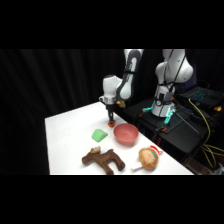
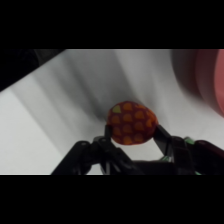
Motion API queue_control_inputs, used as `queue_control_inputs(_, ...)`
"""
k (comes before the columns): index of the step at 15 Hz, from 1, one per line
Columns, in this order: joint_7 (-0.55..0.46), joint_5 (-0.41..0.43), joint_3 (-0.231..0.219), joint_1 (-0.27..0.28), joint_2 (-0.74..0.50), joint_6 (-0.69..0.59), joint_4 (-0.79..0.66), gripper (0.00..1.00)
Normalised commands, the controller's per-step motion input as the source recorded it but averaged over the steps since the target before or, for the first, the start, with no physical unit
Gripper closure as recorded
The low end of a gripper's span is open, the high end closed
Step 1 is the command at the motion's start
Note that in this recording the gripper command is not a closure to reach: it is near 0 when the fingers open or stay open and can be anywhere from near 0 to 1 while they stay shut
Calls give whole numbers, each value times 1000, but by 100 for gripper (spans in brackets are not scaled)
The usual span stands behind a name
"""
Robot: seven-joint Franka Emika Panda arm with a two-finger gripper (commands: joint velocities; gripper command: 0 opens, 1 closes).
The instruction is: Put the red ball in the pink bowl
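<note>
The tool (image 1: 110, 120) comes down from above onto the white tabletop (image 1: 65, 135), just beyond the pink bowl (image 1: 125, 134) on the bowl's far-left side. In the wrist view the tool (image 2: 132, 131) is pinching the red ball (image 2: 131, 123): one dark finger presses each side of it, and the ball (red with a pattern of small orange spots) sits squarely between them. From the side, the red ball (image 1: 110, 123) shows only as a small reddish speck at the tool's tip, close to the tabletop; whether it touches the surface cannot be told.

The pink bowl stands upright and apart from the tool, and its blurred rim (image 2: 210, 75) fills the upper right corner of the wrist view. Just left of the bowl lies a small green block (image 1: 99, 134). In front of the bowl, nearer the camera, a brown plush animal (image 1: 103, 159) lies on its side, and to the bowl's front right rests a tan-orange round toy (image 1: 148, 157) with red and white parts.
</note>
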Motion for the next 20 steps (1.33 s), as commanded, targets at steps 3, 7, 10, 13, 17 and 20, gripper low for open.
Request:
queue_control_inputs(3, -148, 159, 144, -130, 168, -47, 254, 100)
queue_control_inputs(7, -35, 32, 7, -31, 6, -127, 124, 24)
queue_control_inputs(10, 185, -123, -164, 171, -365, -463, 16, 24)
queue_control_inputs(13, 315, -280, -240, 271, -729, -636, -89, 24)
queue_control_inputs(17, 291, -324, -118, 195, -710, -546, -63, 24)
queue_control_inputs(20, 170, -184, 46, 138, -429, -283, -59, 24)
